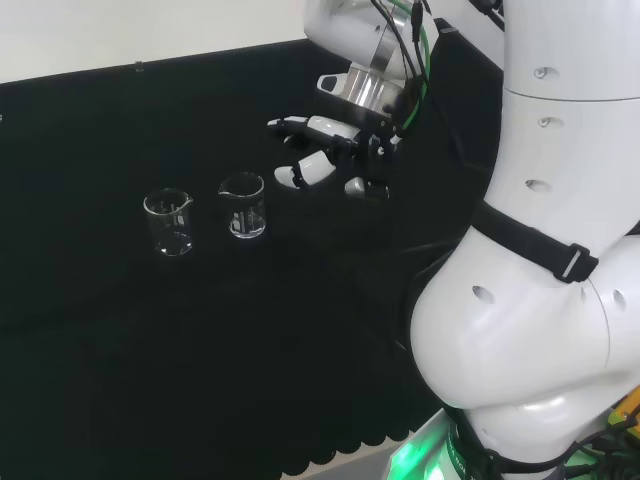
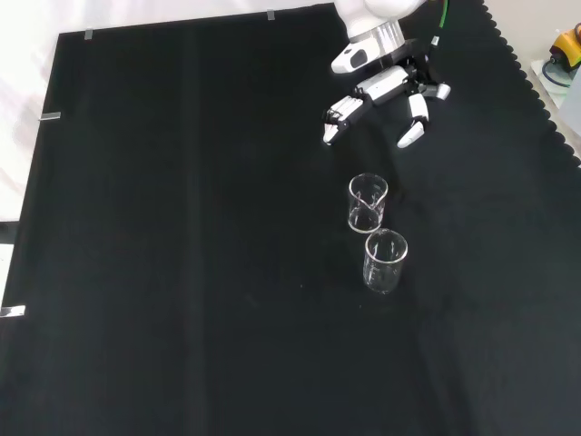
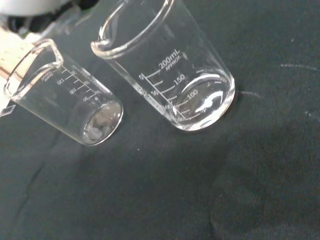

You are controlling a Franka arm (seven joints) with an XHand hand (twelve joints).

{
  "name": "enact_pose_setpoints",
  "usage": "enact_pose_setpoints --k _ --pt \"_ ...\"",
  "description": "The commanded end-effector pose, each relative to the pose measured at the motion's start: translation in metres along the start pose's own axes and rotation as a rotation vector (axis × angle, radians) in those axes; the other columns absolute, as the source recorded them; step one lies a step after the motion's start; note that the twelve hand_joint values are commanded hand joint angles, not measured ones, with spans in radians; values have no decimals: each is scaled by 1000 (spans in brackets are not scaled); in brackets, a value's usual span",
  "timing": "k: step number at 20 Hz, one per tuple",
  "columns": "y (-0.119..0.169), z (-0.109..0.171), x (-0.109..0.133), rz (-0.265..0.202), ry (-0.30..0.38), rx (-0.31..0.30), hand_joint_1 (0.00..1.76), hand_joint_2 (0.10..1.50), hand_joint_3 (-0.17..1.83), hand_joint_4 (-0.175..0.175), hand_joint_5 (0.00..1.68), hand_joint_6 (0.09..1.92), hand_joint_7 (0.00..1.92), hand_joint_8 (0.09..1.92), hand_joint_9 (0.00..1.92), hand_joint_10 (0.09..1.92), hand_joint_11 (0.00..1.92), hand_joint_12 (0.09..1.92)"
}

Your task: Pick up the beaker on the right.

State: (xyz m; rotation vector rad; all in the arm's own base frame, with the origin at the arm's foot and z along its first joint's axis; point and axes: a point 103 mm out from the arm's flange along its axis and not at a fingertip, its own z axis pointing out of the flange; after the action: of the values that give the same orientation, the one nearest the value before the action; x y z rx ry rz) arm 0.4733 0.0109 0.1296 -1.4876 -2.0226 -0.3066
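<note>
Two beakers: right beaker (image 1: 243,206) targeted, left beaker (image 1: 169,222) just beside.
Hand (image 1: 330,150): fingers spread, nothing held.
Risk: neighbour may be knocked.

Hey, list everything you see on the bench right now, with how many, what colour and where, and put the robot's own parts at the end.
Beakers: two, clear glass, both upright and looking empty, near each other mid-cloth. In the head view one stands right, nearer the hand, the other left.
Cloth: one, black, covering the bench.
Tape tabs: a few, silvery, such as one at the cloth's left edge in the front view.
Arm: one, white, at the head view's right.
Hand: one, black and white, fingers relaxed, above the cloth, short of the nearer beaker, holding nothing.
</note>
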Motion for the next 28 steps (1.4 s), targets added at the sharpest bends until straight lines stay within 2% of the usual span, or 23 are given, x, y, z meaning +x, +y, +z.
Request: enact_pose_setpoints --k 1,4,10,15,22,28 --pt "2 10 -4 -26 43 0 804 390 1100 -39 202 87 104 519 219 655 0 1089" --pt "4 18 -6 -46 79 13 837 386 1126 -51 249 87 122 534 237 652 0 1106" --pt "12 30 -8 -73 122 15 854 370 1166 -50 191 87 98 536 231 641 0 1087" --pt "19 39 -9 -97 192 -22 790 350 1116 -50 187 87 96 543 230 639 0 1079" --pt "26 48 -10 -121 211 -11 839 352 1095 -49 191 87 112 554 241 638 0 1085" --pt "28 51 -12 -132 222 -6 773 331 1051 -48 183 87 106 551 234 635 0 1083"
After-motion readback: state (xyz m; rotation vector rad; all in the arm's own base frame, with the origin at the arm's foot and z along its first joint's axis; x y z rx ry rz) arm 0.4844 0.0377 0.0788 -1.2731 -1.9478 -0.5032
